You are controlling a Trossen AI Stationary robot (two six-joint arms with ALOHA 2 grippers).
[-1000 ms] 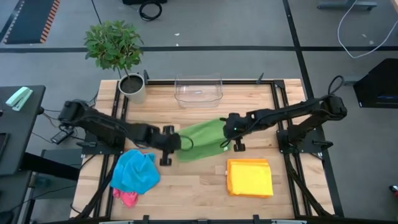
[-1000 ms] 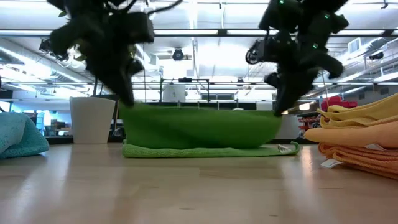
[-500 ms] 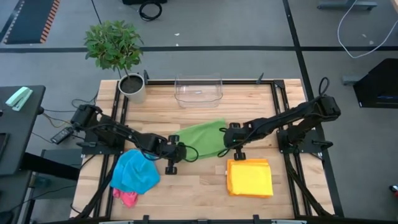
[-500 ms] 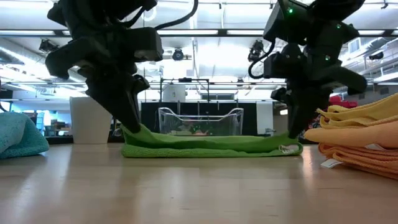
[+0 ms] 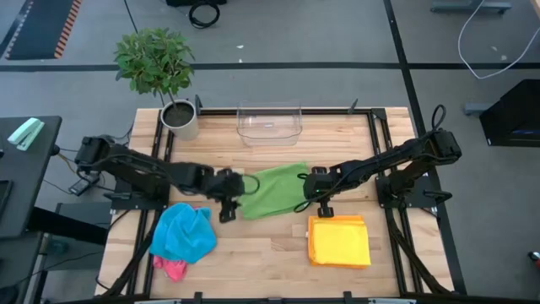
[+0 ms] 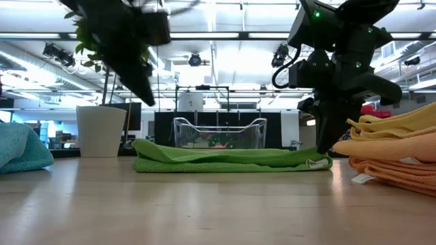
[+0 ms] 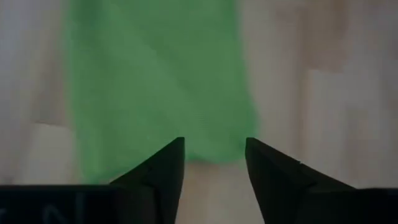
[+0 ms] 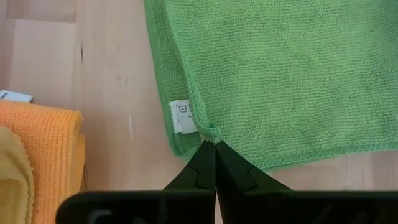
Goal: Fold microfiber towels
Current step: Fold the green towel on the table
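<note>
A green microfiber towel lies folded in two on the table's middle, its lower layer flat on the wood. My left gripper hangs open just above and left of the towel's left end, with nothing between its fingers. My right gripper is shut on the towel's right near corner, down at table height. My right gripper pinches the towel's corner between its two fingertips, right beside the white tag. The cloth bunches into a small pucker there. The fingers come from above, slanting down. The towel lies flat and slack on the table.
A stack of folded orange and yellow towels sits near the right front. A crumpled blue towel lies over a pink one at the left front. A clear bin and a potted plant stand at the far edge.
Both grippers brought the towel's raised half down onto its lower half, so the towel now lies folded flat. My left gripper then opened, let go of its corner, rose and drew back toward the table's left. My right gripper stays down, still shut on its corner.
</note>
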